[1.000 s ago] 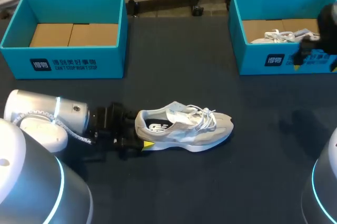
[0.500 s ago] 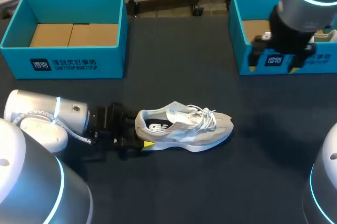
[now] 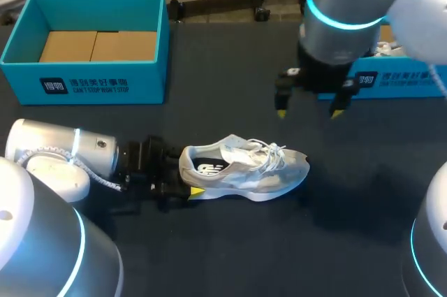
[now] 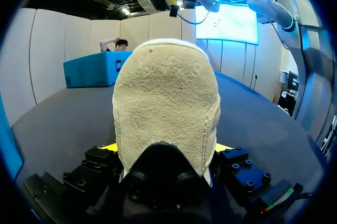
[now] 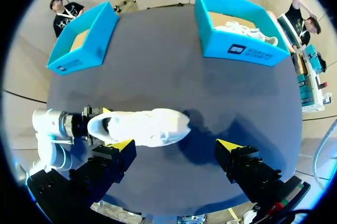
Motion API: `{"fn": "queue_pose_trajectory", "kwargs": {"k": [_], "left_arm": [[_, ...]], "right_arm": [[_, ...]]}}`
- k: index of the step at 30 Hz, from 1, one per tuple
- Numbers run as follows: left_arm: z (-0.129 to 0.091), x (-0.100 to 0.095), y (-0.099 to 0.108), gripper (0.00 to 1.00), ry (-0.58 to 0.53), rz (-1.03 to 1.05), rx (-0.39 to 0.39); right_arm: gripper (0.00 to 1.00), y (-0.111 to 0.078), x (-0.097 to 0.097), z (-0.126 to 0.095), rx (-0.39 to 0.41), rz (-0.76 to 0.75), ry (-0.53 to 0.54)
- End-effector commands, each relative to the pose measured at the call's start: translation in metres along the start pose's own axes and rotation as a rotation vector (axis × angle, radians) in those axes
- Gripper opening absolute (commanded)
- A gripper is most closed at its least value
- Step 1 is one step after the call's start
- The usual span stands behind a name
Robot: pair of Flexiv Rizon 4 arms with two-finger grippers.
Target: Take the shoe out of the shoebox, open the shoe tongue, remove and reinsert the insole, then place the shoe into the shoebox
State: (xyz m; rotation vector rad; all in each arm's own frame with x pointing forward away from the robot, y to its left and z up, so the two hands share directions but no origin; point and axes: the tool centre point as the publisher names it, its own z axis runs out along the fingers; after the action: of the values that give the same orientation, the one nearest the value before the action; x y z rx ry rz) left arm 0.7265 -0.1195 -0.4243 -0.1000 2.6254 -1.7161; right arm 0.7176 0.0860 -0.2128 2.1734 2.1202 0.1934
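Pale grey shoe [image 3: 244, 171] with white laces [image 3: 271, 151], teal shoebox [image 3: 150, 66], dark blue table [image 3: 223, 241], right hand [image 3: 309, 112] tipped yellow

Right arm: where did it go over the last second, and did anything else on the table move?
The right arm swung from over the right shoebox toward the middle; the right gripper now hangs open and empty beyond the toe of the shoe. Nothing was grasped or released. The left gripper stayed shut on the shoe's heel; the shoe, the left shoebox and the right one kept their places.
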Motion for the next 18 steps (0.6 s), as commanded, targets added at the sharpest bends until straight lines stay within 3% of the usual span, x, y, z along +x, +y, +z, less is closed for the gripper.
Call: {"fn": "queue_pose_trajectory", "kwargs": {"k": [1, 8, 18], "left_arm": [[0.000, -0.001, 0.001, 0.00, 0.001, 0.000, -0.004], [0.000, -0.001, 0.001, 0.00, 0.001, 0.000, -0.004], [0.000, -0.001, 0.001, 0.00, 0.001, 0.000, -0.004]], "right_arm": [[1.00, -0.007, 0.048, 0.014, -0.010, 0.014, -0.061], [1.00, -0.026, 0.082, 0.027, 0.024, -0.006, -0.034], [1.00, -0.026, 0.082, 0.027, 0.024, -0.006, -0.034]]}}
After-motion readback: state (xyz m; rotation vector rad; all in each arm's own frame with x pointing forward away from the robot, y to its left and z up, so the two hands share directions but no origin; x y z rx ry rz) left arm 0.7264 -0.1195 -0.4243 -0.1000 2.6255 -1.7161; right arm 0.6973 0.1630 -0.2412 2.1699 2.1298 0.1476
